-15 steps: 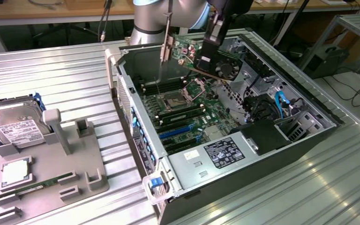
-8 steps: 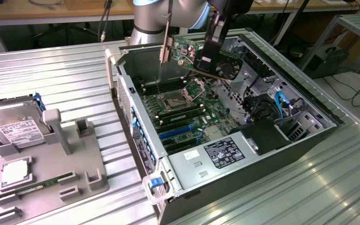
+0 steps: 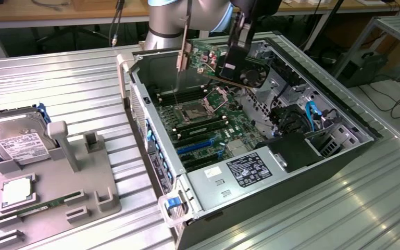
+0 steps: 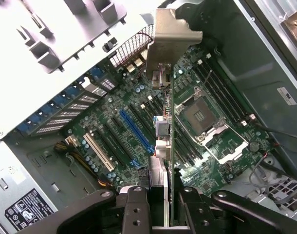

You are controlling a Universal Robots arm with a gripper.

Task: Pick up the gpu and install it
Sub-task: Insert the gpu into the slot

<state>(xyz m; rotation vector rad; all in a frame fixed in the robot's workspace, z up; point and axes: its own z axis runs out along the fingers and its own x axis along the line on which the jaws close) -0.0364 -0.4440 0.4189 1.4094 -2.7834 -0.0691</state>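
Silver-grey arm, blk wrist; blk fingers w/ screw holes.

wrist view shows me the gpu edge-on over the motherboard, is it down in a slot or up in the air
observer: up in the air. the gpu hangs tilted above the open case and looks clear of the motherboard.
operator: where's the fan on it
observer: the fan is at the card's end toward the exterior view's right, the bracket at the other end.
operator: anything on the parts holder
observer: yes, a hard drive sits in the gray holder at the exterior view's left, outside the case.
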